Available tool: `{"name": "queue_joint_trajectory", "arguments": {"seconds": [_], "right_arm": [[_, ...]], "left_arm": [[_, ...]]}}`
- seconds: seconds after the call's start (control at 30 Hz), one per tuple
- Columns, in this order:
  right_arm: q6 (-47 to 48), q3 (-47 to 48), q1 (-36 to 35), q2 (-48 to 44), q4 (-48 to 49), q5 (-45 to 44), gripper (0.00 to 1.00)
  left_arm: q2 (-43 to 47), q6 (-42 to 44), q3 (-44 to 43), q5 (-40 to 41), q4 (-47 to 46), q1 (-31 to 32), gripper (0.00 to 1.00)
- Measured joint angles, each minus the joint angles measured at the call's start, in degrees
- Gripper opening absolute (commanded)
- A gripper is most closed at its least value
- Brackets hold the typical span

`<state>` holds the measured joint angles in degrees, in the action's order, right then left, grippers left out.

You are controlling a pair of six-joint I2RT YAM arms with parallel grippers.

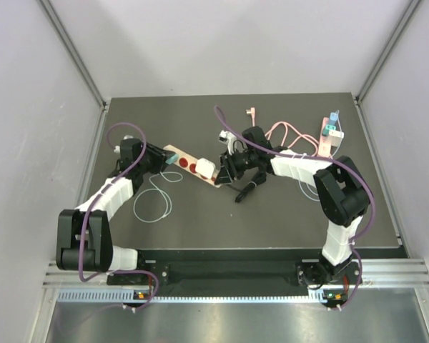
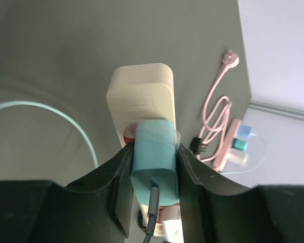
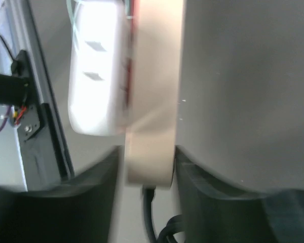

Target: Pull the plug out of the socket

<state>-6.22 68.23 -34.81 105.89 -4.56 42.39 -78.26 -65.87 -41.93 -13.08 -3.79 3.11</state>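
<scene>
A cream power strip (image 1: 189, 163) with red sockets is held above the dark table between my two grippers. My left gripper (image 1: 163, 158) is shut on a teal plug (image 2: 154, 159) that sits against a red socket at the strip's left end (image 2: 141, 93); a grey cord leaves the plug's back. I cannot tell how deep the plug is seated. My right gripper (image 1: 226, 171) is opening around the strip's other end (image 3: 149, 152), beside a white adapter (image 3: 93, 66) plugged into the strip. That view is blurred.
A pink cable (image 1: 289, 136) and a pink strip (image 1: 327, 137) with small blue and teal plugs lie at the back right. A thin white cord loop (image 1: 154, 201) lies near the left arm. A black cord (image 1: 247, 189) trails from the strip.
</scene>
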Motion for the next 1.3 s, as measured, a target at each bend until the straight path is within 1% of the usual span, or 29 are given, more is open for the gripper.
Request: {"name": "queue_joint_trajectory", "arguments": {"seconds": [0.03,0.1,0.13,0.33,0.5,0.6,0.73,0.87,0.97,1.13,1.3], "right_arm": [[0.4,0.0,0.0,-0.1,0.0,0.7,0.75],[1.6,0.0,-0.1,-0.7,0.0,2.4,0.9],[2.3,0.0,-0.1,-1.3,0.0,3.4,0.99],[3.8,0.0,-0.1,-3.8,0.2,9.2,1.0],[2.5,0.9,-0.1,-3.9,-0.2,11.8,1.0],[1.1,5.5,-0.1,-3.1,-1.7,11.9,1.0],[0.7,14.1,-0.1,-0.6,-3.8,11.0,1.0],[2.2,23.0,-0.9,3.9,-8.9,8.6,1.0],[3.5,27.4,-3.0,7.5,-13.3,4.3,1.0],[4.5,28.2,-7.3,11.1,-17.9,-3.3,0.99],[4.0,28.3,-8.9,13.3,-19.2,-7.1,0.93]], "left_arm": [[0.0,0.8,-0.1,-0.1,0.0,0.0,0.0],[0.1,3.4,-0.1,-0.1,0.6,0.0,0.0],[0.3,4.5,-0.1,-0.2,1.2,0.0,0.0],[2.6,9.2,-0.1,-1.9,1.6,0.0,0.0],[3.3,11.4,-0.1,-6.2,-0.3,0.0,0.0],[3.3,12.8,-0.2,-9.2,-0.5,0.0,0.0],[3.3,14.4,-0.8,-12.2,-0.3,0.0,0.0],[3.5,15.0,-1.4,-14.4,-0.3,0.1,0.0],[3.8,15.0,-1.4,-14.7,-0.2,0.5,0.0],[4.4,14.6,-1.4,-14.8,-0.1,1.3,0.0],[4.7,13.5,-1.4,-14.8,-0.3,2.0,0.0]]}}
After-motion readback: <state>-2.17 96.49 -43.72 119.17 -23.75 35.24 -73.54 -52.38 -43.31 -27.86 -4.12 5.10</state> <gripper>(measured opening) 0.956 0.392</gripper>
